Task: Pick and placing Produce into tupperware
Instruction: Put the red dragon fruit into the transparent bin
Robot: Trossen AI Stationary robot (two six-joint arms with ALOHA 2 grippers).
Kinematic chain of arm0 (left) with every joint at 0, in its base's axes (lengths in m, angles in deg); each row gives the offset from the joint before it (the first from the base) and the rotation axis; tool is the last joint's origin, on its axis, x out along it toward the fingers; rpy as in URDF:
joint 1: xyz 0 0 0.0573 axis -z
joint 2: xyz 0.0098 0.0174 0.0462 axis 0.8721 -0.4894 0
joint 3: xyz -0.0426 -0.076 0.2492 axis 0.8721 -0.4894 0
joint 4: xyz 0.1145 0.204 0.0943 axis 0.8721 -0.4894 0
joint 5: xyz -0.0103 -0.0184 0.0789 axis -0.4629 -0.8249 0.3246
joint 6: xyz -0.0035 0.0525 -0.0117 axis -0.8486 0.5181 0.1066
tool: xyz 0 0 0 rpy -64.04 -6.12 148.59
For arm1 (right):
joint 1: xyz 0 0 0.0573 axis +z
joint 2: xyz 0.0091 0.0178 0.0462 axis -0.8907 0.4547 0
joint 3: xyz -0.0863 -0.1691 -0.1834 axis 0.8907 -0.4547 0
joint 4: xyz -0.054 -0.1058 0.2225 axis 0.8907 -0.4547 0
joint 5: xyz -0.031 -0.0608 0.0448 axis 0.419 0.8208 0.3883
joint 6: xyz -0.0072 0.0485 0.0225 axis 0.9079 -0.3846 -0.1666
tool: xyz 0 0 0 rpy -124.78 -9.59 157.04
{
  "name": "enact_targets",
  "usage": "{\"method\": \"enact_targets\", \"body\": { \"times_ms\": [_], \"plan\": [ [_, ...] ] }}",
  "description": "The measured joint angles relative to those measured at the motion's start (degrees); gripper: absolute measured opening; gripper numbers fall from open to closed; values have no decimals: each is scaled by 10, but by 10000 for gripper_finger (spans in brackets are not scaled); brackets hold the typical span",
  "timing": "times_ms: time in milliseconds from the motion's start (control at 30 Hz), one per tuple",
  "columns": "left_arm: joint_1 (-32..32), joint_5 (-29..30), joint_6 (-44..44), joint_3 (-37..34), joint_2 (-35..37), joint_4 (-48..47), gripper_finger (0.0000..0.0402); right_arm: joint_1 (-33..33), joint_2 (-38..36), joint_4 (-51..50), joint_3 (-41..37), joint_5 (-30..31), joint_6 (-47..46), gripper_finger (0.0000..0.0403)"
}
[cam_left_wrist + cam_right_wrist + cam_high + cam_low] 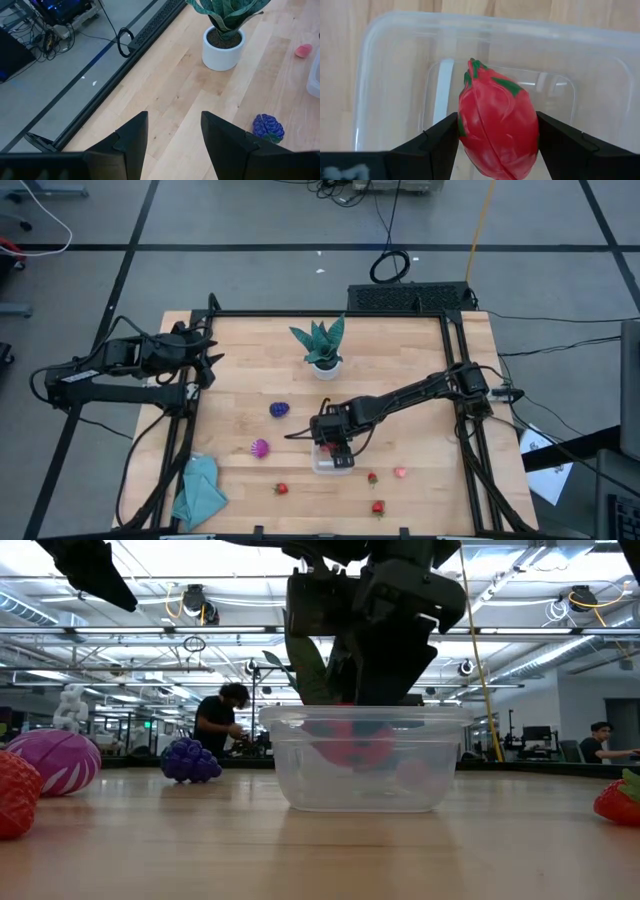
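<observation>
Tupperware [333, 461] sits near the front middle of the wooden table [400, 350], clear-walled, with the right gripper [333, 442] directly over it.

Left to right: the left gripper [174, 131] hangs over the table's back-left corner, jaws narrowly apart on nothing. Teal cloth [199, 491] lies at front left. Magenta fruit [260, 448] and purple fruit [279, 409] lie left of the container, well apart from it. Potted plant [323, 346] stands at the back. The right gripper pinches a red fruit with green leaf marks [497, 131], one finger on each side, low inside the container walls. Small red pieces [372, 478] and a pale pink one [400, 472] lie right of the container.

Step in hand, judged: release. Fruit looks centred over the floor of the box; best to part the jaws only once it is low, then lift straight up so the fingers [432, 142] do not catch the rim and drag the light container.

Surface: pale wood planks in a dark frame. Beyond: open lab, ceiling lights, one person [218, 722] working at a bench, another seated at far right.
</observation>
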Motion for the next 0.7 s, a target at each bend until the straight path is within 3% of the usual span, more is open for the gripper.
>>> {"method": "enact_targets", "body": {
  "times_ms": [700],
  "plan": [
    [0,0,0,0,0,0,186,0,0,-2,0,0,-4,236]
  ]
}}
